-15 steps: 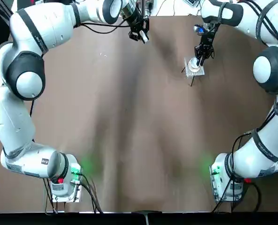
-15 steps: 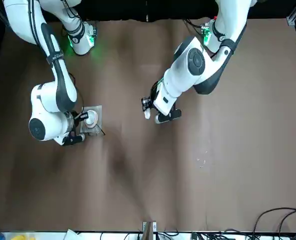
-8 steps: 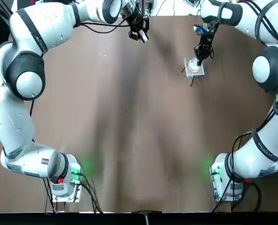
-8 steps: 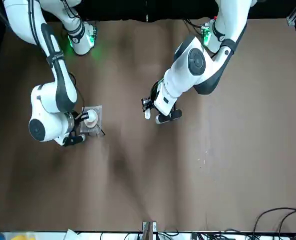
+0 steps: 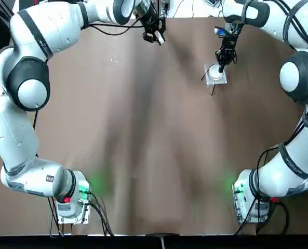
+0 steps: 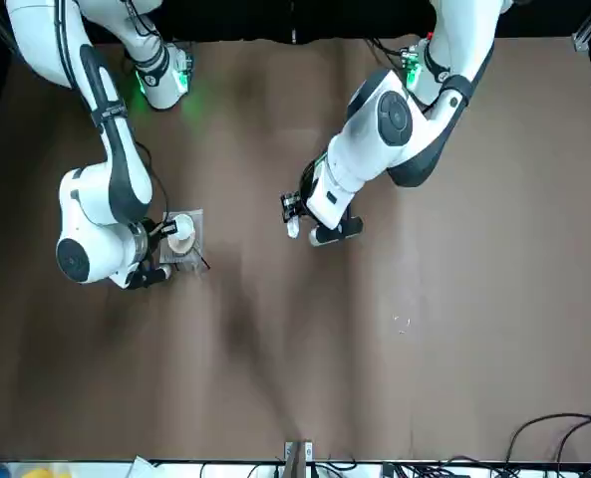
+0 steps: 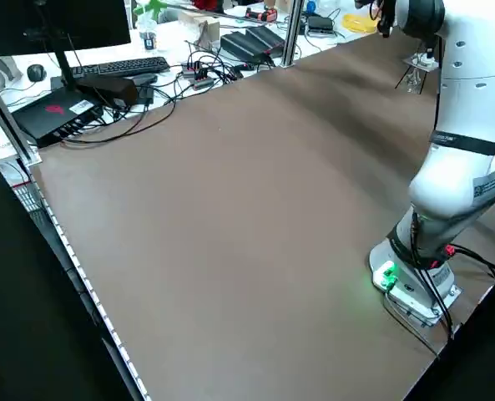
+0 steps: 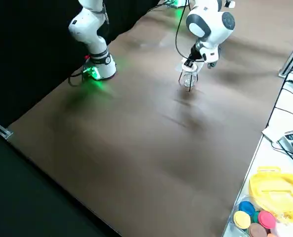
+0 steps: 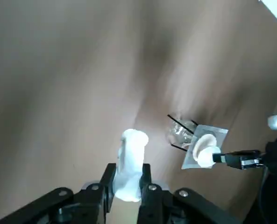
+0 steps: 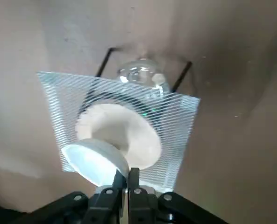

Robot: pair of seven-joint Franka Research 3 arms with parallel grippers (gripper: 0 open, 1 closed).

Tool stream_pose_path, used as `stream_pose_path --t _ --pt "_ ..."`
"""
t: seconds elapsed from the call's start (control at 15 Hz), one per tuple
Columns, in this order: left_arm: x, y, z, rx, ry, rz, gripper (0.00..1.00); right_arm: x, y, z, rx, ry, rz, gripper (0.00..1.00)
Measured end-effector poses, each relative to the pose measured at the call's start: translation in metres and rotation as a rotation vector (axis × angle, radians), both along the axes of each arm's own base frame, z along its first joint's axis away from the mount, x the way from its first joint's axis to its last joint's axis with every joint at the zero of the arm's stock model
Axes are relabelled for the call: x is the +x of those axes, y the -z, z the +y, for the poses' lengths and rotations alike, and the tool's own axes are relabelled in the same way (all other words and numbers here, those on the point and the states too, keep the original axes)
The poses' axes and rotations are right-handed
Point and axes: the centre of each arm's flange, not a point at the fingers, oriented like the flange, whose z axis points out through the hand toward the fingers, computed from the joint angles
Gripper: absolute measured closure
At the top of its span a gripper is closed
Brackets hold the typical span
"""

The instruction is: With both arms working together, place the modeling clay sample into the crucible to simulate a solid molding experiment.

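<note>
Currently has both task pieces in hold, with the final placement left to do. Clamps the modeling clay sample (image 9: 131, 163) between the two fingers of the left end effector (image 9: 129, 167), near the far edge of the surface (image 5: 143, 155), well apart from the right one. Grips the white ceramic crucible (image 10: 94, 161) by its rim in the right end effector (image 10: 128, 171), closed on the thin wall, over the square wire gauze (image 10: 178, 123) with its round white centre (image 10: 140, 140). Cannot tell from these views whether cup and gauze touch. Beneath the gauze, includes a black-legged tripod (image 10: 182, 77) and a clear glass lamp (image 10: 143, 72).

Seems more than halfway along: both pick-ups done, clay not in the crucible. Leaves the left end effector to bring the clay across, line up over the open mouth and let go, probably with the cup held steady throughout. Risks a miss, or a knock against the rim.

Looks matte white, smooth and longish, with a rounded end and a fuller body, narrow enough to fit between the fingers. Probably feels soft, so likely to dent or cling on release.
</note>
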Motion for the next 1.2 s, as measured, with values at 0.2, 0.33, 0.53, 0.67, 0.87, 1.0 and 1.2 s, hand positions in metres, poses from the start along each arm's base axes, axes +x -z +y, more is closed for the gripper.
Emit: stream_pose_path --t 0.2,0.33,0.53,0.67,0.87,1.0,1.2 --pt "-0.003 -0.009 -0.007 -0.021 0.005 -0.003 0.73 0.002 -0.025 0.010 0.078 0.034 0.019 0.94" --pt "-0.010 -0.013 -0.016 -0.027 0.019 -0.004 0.73 0.002 -0.044 0.021 0.124 0.083 0.040 0.94" --pt "-0.016 -0.011 -0.023 -0.028 0.031 -0.001 0.73 -0.006 -0.053 0.055 0.105 0.143 0.076 0.94" --pt "-0.017 -0.010 -0.027 -0.035 0.032 -0.004 0.73 -0.015 -0.054 0.089 0.121 0.171 0.108 0.94" --pt "-0.022 -0.008 -0.040 -0.069 0.028 -0.031 0.73 -0.020 -0.061 0.122 0.213 0.261 0.160 0.94" --pt "-0.027 -0.006 -0.051 -0.092 0.028 -0.049 0.73 -0.020 -0.063 0.135 0.212 0.317 0.152 0.94" --pt "-0.032 -0.003 -0.060 -0.102 0.037 -0.051 0.73 -0.024 -0.064 0.164 0.191 0.369 0.132 0.94"
